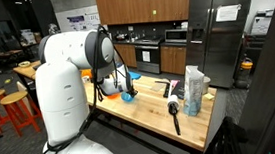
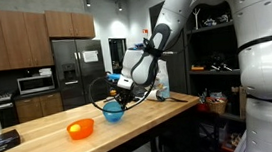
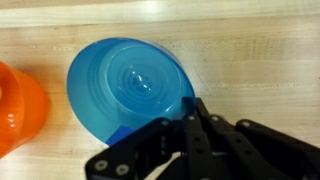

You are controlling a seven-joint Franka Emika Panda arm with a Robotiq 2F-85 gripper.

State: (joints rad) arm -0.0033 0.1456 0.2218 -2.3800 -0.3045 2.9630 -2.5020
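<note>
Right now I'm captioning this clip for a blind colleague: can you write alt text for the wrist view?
A blue bowl, seen from above against a light wooden table, has the black gripper closed on its right rim. An orange bowl is cut off at the left edge.

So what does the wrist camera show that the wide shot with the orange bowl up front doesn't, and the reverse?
Only the wrist view looks straight down into the blue bowl, showing the rings in its bottom and the hand pinched shut on its rim. Only the exterior view shows the white arm, the fridge, the microwave and the wooden cabinets. Both show the blue bowl, the orange bowl beside it, the hand and the wooden counter.
</note>
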